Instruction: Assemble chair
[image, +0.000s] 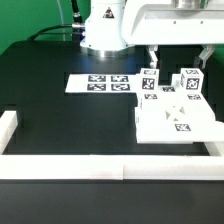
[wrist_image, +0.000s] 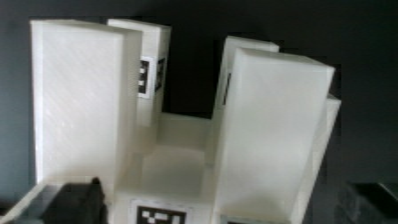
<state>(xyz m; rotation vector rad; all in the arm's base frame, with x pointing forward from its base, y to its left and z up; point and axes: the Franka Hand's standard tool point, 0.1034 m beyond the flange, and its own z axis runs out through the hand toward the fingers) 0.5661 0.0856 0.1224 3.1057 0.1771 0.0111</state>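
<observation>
Here the black table (image: 60, 120) carries the partly built chair (image: 176, 115), which sits against the white border rail (image: 110, 165) at the exterior view's right. It looks stiff, light and smooth, so pinching one upright bar (wrist_image: 86, 100) seems safest. The marker board (image: 100, 84) lies right beside the chair. The gripper (image: 172, 52) hovers above it, jaws spread and empty; neighbouring uprights crowd the approach.

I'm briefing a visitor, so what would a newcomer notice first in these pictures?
First, the cluster of chunky white chair parts with black-and-white tags, on the black table at the exterior view's right. The open gripper hangs just above them. The flat marker board lies nearer the middle, by the arm's base.
</observation>
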